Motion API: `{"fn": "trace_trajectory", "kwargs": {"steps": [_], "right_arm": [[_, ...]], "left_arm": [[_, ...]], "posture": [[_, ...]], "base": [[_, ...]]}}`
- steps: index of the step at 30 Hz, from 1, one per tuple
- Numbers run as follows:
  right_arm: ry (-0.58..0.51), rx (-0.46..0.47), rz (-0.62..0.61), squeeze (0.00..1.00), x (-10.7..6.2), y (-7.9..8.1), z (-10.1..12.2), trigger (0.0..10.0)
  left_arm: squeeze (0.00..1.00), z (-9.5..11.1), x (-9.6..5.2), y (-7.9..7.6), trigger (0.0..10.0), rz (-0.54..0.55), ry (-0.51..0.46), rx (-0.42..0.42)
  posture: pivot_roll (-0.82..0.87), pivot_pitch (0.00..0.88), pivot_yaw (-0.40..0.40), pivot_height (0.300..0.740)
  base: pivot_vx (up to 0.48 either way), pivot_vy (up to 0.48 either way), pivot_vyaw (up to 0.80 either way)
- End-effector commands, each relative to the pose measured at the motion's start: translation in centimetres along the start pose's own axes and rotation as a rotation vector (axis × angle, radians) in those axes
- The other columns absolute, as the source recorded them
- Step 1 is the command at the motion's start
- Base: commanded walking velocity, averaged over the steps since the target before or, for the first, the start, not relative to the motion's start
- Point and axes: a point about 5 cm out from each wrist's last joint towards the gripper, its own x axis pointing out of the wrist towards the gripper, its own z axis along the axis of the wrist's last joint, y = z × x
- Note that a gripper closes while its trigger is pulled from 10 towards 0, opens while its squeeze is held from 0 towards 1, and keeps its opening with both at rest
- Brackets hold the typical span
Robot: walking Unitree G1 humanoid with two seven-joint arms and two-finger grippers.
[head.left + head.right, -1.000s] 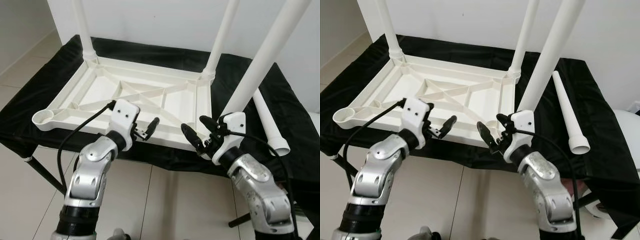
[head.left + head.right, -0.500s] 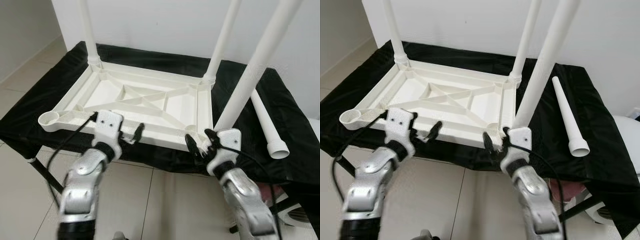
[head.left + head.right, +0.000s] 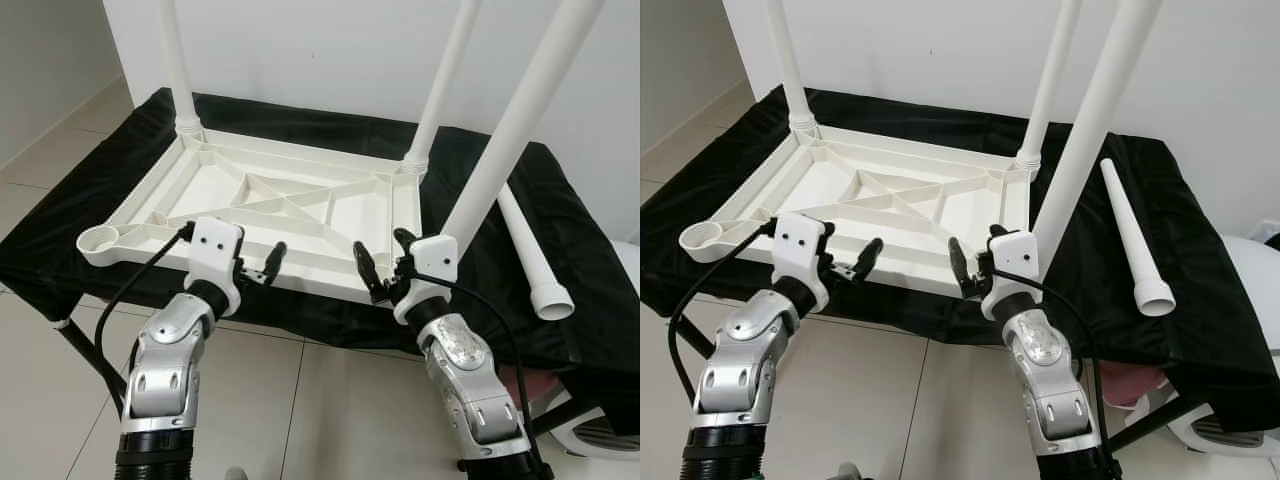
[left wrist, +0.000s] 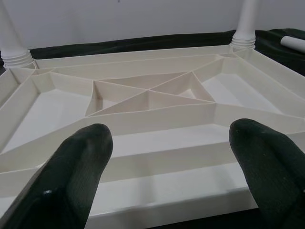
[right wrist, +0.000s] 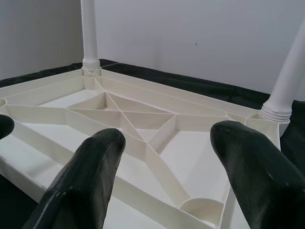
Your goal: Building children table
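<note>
The white plastic tabletop (image 3: 250, 225) lies upside down on a black-draped work table (image 3: 80, 200). Three white legs stand in its corners: far left (image 3: 178, 70), far right (image 3: 440, 90) and near right (image 3: 510, 130). The near-left socket (image 3: 98, 240) holds nothing. A loose leg (image 3: 530, 255) lies on the cloth to the right. My left gripper (image 3: 265, 265) hovers open at the tabletop's near edge, left of centre, and its wide-apart fingers (image 4: 71, 181) hold nothing. My right gripper (image 3: 382, 258) is open at the near edge beside the near-right leg, its fingers (image 5: 81, 186) also holding nothing.
A white wall (image 3: 330, 50) rises right behind the work table. Pale floor tiles (image 3: 330, 420) lie below me. A white plastic object (image 3: 600, 430) and something pink (image 3: 520, 385) sit on the floor at the lower right. A black table strut (image 3: 90, 350) slants at lower left.
The camera shifted a little a second ago. In the last half second both my grippers have moved only slightly.
</note>
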Motion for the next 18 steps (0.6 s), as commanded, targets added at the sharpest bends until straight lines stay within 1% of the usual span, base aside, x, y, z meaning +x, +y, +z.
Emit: {"fn": "trace_trajectory", "kwargs": {"steps": [1,4,8,11,18], "right_arm": [[-0.005,-0.014,0.005,0.0,0.2,0.2,-0.1,10.0],[-0.007,-0.017,0.008,0.0,0.3,0.3,-0.2,10.0],[-0.016,-0.021,0.014,0.0,0.8,0.6,-0.2,10.0],[-0.023,-0.021,0.03,0.0,1.0,1.0,-0.2,10.0],[-0.03,-0.006,0.023,0.0,1.3,1.3,-0.3,10.0]], "left_arm": [[0.0,-0.4,0.0,1.1,10.0,0.287,0.013,0.005],[0.0,-0.7,-0.1,0.8,10.0,0.285,0.024,0.0],[0.0,-0.7,-0.1,-0.1,10.0,0.25,0.025,-0.008],[0.0,-0.6,-0.1,-0.2,10.0,0.25,0.021,-0.003],[0.0,-0.3,0.2,-0.4,10.0,0.218,0.004,0.026]], "posture": [[0.04,0.021,-0.061,0.74],[0.04,0.021,-0.061,0.74],[0.05,0.028,-0.069,0.74],[0.05,0.028,-0.061,0.74],[0.06,0.031,-0.052,0.74]], "base": [[0.0,0.0,0.0],[0.0,0.0,0.0],[0.0,0.0,0.0],[0.0,0.0,0.0],[0.0,0.0,0.0]]}}
